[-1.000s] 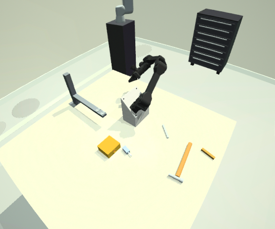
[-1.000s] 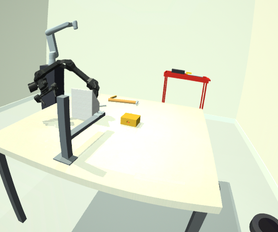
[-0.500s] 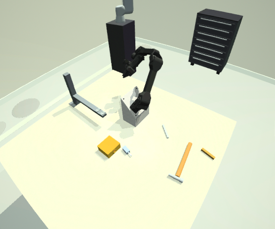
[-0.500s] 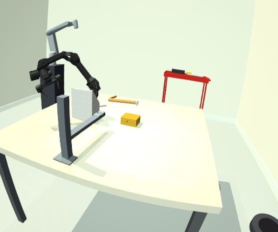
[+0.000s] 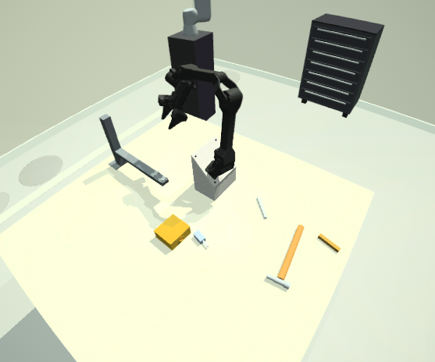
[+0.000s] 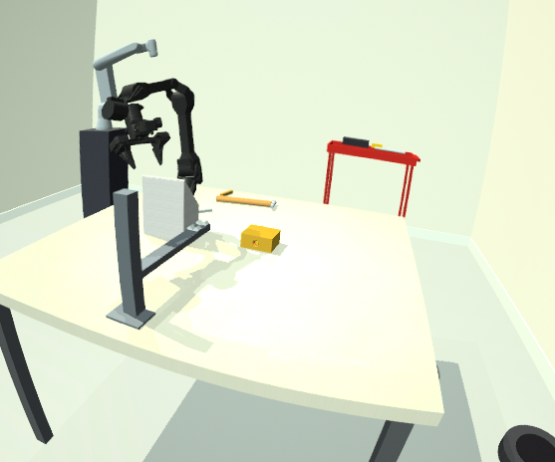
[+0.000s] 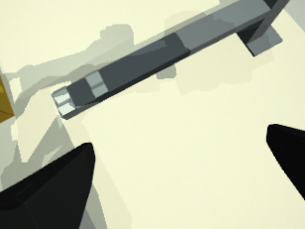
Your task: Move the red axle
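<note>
Top view: my claw (image 5: 167, 123) (image 6: 146, 165) (image 7: 180, 142) hangs in the air, fingers spread wide, nothing between them.

Wrist view: the grey bracket (image 5: 141, 165) (image 6: 130, 249) (image 7: 223, 21) lies below my claw, its bar running slantwise ahead of the fingertips. The pale V-blocks (image 5: 163, 180) (image 6: 198, 225) (image 7: 96, 83) sit toward the bar's free end, grooves facing up and uncovered.

The beam, a yellow block (image 5: 172, 230) (image 6: 260, 238) (image 7: 5, 105), rests on the table (image 5: 140, 296) (image 6: 348, 324) (image 7: 173, 177), lower than my claw and off past the bar's free end, apart from both.

Containers: a round hole in the block's side holds an orange-brown spot (image 5: 181, 239) (image 6: 255, 243). I cannot tell whether this is the red axle's end, so its position is unconfirmed; it is not in my grip. Well apart from my claw, the drawer cabinet (image 5: 343, 46) stands shut, contents hidden. Far off also, the red cart (image 6: 373, 153) carries a dark box (image 6: 356, 142) on top.
</note>
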